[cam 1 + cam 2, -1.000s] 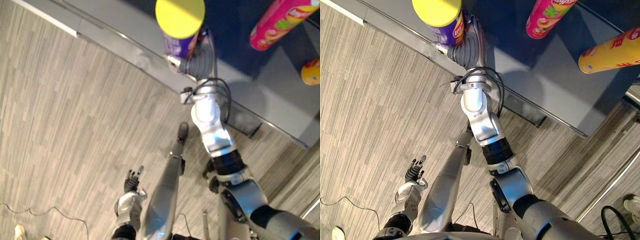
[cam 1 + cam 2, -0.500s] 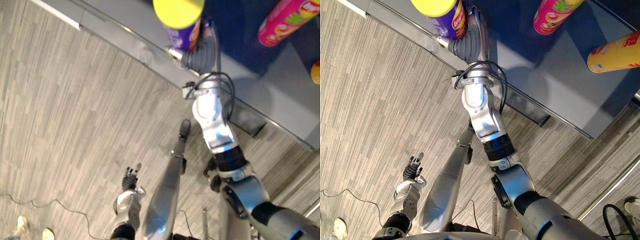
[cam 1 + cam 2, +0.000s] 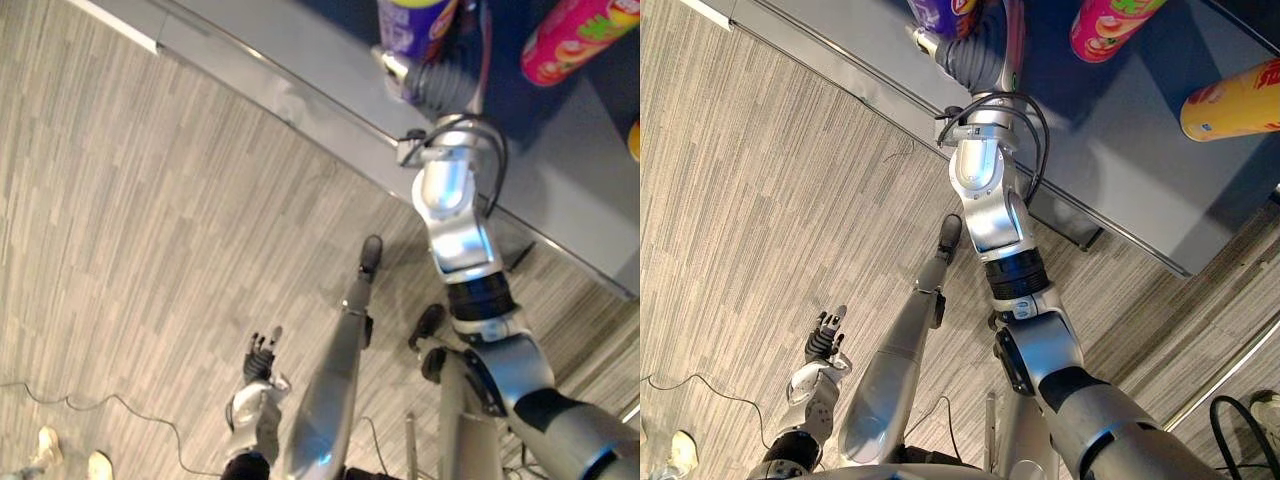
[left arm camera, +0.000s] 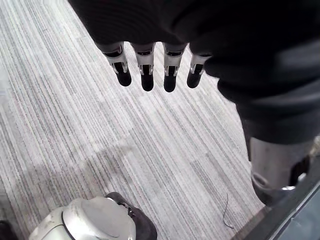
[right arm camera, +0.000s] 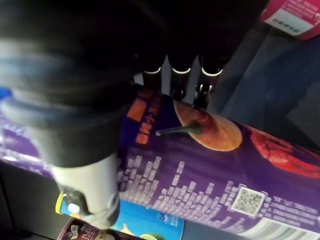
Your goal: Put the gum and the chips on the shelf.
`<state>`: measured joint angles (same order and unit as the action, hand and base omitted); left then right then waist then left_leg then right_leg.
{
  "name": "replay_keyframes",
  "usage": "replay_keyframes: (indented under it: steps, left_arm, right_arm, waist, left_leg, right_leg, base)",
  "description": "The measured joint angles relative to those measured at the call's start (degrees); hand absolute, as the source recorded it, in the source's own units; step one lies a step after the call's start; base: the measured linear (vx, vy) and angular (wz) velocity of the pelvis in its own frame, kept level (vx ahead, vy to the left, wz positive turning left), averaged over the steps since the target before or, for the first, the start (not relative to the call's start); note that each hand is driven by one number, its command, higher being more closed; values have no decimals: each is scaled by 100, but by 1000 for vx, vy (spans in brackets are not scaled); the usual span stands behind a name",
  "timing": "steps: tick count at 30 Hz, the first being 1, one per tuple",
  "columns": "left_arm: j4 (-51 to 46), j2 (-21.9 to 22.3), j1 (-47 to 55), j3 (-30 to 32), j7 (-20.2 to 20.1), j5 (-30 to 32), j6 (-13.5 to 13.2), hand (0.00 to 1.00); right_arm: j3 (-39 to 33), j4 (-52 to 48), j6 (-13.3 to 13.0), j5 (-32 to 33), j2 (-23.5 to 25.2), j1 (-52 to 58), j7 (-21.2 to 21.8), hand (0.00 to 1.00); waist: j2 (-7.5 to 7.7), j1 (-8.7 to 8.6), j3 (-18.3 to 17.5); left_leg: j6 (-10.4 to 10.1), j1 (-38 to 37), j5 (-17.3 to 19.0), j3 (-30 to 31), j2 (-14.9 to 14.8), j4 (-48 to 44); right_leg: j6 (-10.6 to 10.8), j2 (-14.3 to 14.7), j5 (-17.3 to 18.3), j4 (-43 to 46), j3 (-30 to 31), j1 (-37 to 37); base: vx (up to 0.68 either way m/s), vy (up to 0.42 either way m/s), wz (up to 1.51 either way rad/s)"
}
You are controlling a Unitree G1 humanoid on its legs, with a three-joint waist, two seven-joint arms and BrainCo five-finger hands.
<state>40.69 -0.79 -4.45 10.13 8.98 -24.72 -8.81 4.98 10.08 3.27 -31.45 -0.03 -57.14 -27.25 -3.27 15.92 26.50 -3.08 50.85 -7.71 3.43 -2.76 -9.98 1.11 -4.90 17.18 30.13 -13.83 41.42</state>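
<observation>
R hand is clamped on the purple chips can: fingers curl over one side of the tube, thumb on the other, so it's a side wrap around the body, prob because a tall smooth tube is easiest to steer and set upright that way. R arm is stretched out fwd, and the can is over the shelf, past its front edge. Can't tell if the can's base touches the shelf surface yet. In the R wrist view a blue-labelled pack sits just beside the can, too cropped to say what it is. L hand hangs low at my side over the carpet floor, fingers straight and relaxed, holding nothing and well apart from the shelf; reads as idle while R does the placing. On the shelf a pink can stands upright near my can, and a yellow-orange can stands farther to the R, well apart. Open room: bare shelf surface between the front edge and those cans, prob enough to stand the tube w/o bumping them. My guess is the risk is tipping it on release or knocking the pink one if I drift R. A person's shoes are on the floor off to my L, well clear of both arms.
</observation>
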Motion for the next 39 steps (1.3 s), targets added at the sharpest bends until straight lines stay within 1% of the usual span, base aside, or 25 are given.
replay_keyframes:
  steps: [1, 2, 5, 7, 8, 9, 14, 18, 23, 27, 30, 36, 37, 39]
  left_arm:
    - [0, -2, 9, -16, 2, -1, 0, 0]
    - [0, -2, 21, -34, 2, -1, 0, 0]
    - [-10, -4, 24, -35, 2, -3, -1, 0]
    - [-54, -15, 35, -35, 5, -13, -7, 0]
    - [-54, -15, 35, -38, 5, -48, -7, 0]
    - [-51, -15, 36, -45, 6, -164, -3, 0]
    - [-116, -15, 102, -71, 5, -190, 6, 0]
    - [-180, -15, 163, -77, 1, -191, 9, 0]
    - [-180, -17, 168, -87, -2, -189, 11, 0]
    - [-181, -17, 169, -118, -10, -185, 14, 0]
    - [-169, -17, 181, -148, -28, -164, 26, 0]
    - [-158, -122, 184, -323, -47, -144, 41, 0]
    - [-153, -140, 185, -353, -56, -141, 62, 0]
    - [-149, -186, 185, -375, -68, -138, 65, 0]
  right_arm:
    - [0, 1, -14, 0, -7, -1, 0, 100]
    - [2, 6, -24, 0, -9, -1, 0, 0]
    - [-8, 246, 55, 1, -12, -5, 17, 0]
    - [-20, 656, 234, 2, -29, 122, 38, 0]
    - [-23, 689, 265, 7, -31, 171, 44, 0]
    - [-13, 669, 244, 1, -37, 216, 34, 0]
    - [-14, 654, 249, 5, -40, 194, 72, 0]
    - [-7, 672, 252, 19, -49, 282, 160, 0]
    - [1, 760, 247, 41, -62, 293, 167, 0]
    - [-8, 1134, 249, 74, -120, 393, 201, 0]
    - [-4, 1193, 247, 108, -117, 503, 252, 0]
    - [-3, 1561, 236, 108, -48, 501, 366, 0]
    - [-4, 1562, 237, 108, -17, 512, 424, 0]
    - [-1, 1561, 225, 107, 39, 517, 469, 0]
  waist:
    - [1, 0, 1]
    - [3, 0, 2]
    - [9, -2, 2]
    - [58, -4, 30]
    - [66, -6, 35]
    - [77, -9, 42]
    - [78, -18, 41]
    - [80, -40, 41]
    - [111, -160, 26]
    - [130, -178, 16]
    - [140, -218, 12]
    - [280, -263, -63]
    - [282, -299, -63]
    - [310, -317, -79]
  left_leg:
    - [3, 4, -1, -2, 0, 6]
    - [5, 6, -2, -4, 0, 10]
    - [28, 6, 14, -6, -1, 10]
    - [-10, 11, -12, -14, -4, 11]
    - [-9, 17, -13, -10, -4, 13]
    - [5, 22, -24, -7, -4, 12]
    - [24, 8, -40, -11, -12, -22]
    - [32, -206, -46, -19, -20, -24]
    - [20, -382, -36, -19, -63, -21]
    - [12, -567, -29, -17, -100, -31]
    - [13, -728, -28, -18, -112, -38]
    - [-8, -961, -7, -61, -215, -40]
    - [-9, -1011, -6, -63, -227, -40]
    - [-12, -1058, -5, -91, -253, -40]
  right_leg:
    - [0, 0, 0, -2, 2, 6]
    - [0, 0, 0, -5, 4, 10]
    - [0, 0, 0, -6, 4, 10]
    - [0, 2, 0, -7, 11, 21]
    - [0, 3, 0, -7, 9, 26]
    - [0, 5, 0, -7, 8, 29]
    - [0, 10, -1, -7, 9, 4]
    - [1, 19, -2, -46, 9, -226]
    - [-1, 75, -3, -157, 9, -454]
    - [1, 122, -8, -253, 3, -678]
    - [11, 146, -17, -331, -5, -890]
    - [17, 236, -53, -413, 16, -1130]
    - [16, 248, -53, -417, 16, -1182]
    - [16, 263, -53, -412, 36, -1208]
  base:
    - [0, 0, 0]
    - [0, 0, 0]
    - [0, 0, 0]
    - [0, 0, 0]
    - [0, 0, 0]
    - [0, 0, 0]
    - [0, 0, 0]
    - [8, -3, 0]
    - [0, -3, -1]
    - [1, -5, -1]
    - [14, -13, 2]
    - [-14, -14, -6]
    - [-32, -18, -6]
    - [-28, -11, -8]
